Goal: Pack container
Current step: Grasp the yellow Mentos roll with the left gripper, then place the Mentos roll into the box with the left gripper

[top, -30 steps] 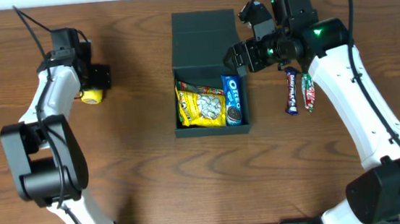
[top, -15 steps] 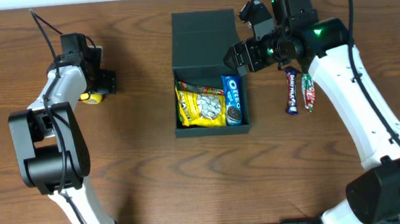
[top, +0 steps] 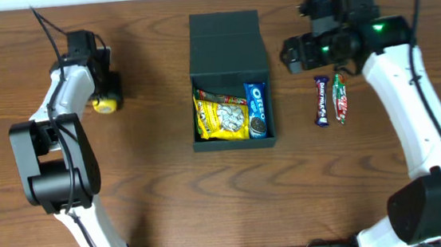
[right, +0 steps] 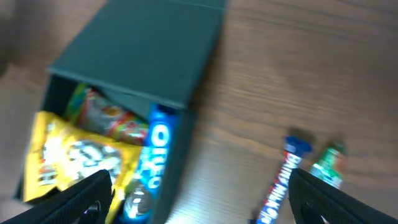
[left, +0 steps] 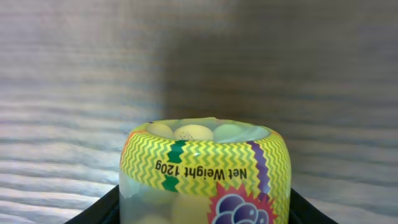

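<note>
The dark teal container (top: pixel 234 142) stands mid-table with its flap lid (top: pixel 227 43) folded back. It holds a yellow snack packet (top: pixel 221 117), a blue Oreo packet (top: pixel 257 108) and a colourful packet behind them. It also shows in the right wrist view (right: pixel 143 56). My right gripper (top: pixel 291 56) is open and empty, hovering just right of the box, above the table (right: pixel 200 205). My left gripper (top: pixel 106 89) is closed at far left, its fingers on either side of a yellow-labelled candy jar (top: pixel 105 105) (left: pixel 205 168) that is held just above the table.
Two candy bars lie side by side right of the box: a blue-red one (top: pixel 322 101) (right: pixel 283 180) and a green-red one (top: pixel 339 99) (right: pixel 326 165). The table's far edge runs along the top of the overhead view.
My right gripper has moved right, from over the box's right rim to beside the box. My left gripper has shifted slightly at the jar, which moved with it.
</note>
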Available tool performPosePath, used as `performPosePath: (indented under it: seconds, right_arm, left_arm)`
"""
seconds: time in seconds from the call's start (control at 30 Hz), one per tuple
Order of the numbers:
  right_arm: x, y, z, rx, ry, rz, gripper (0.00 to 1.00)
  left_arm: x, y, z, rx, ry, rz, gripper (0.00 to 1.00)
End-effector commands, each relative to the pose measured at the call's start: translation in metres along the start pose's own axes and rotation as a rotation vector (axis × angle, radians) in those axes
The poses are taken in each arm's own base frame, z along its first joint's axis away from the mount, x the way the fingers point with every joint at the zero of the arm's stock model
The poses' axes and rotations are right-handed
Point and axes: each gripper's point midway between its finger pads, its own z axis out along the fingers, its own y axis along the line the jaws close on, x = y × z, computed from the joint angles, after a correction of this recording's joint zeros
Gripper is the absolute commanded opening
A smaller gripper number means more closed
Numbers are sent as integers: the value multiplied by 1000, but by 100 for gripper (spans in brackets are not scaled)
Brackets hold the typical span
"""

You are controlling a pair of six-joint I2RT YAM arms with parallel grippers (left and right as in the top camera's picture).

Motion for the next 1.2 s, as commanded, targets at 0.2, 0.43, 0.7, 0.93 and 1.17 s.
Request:
performPosePath:
  seconds: [0.2, 0.43, 0.7, 0.93, 1.17]
  right_arm:
    - [14, -75, -15, 103, 20, 196, 90]
    - [23, -95, -21, 126, 36, 249, 90]
    - [25, -95, -21, 126, 44, 253, 91]
    - [25, -95, -21, 125, 44, 252, 93]
    - [28, -94, -21, 124, 56, 241, 92]
  left_arm:
    - [-74, -132, -125, 182, -318, 651, 26]
    - [-7, -251, -146, 290, -278, 1249, 18]
    - [10, -275, -143, 292, -261, 1367, 22]
    - [-7, -267, -139, 202, -280, 1321, 95]
    - [-27, -259, -141, 115, -313, 1187, 95]
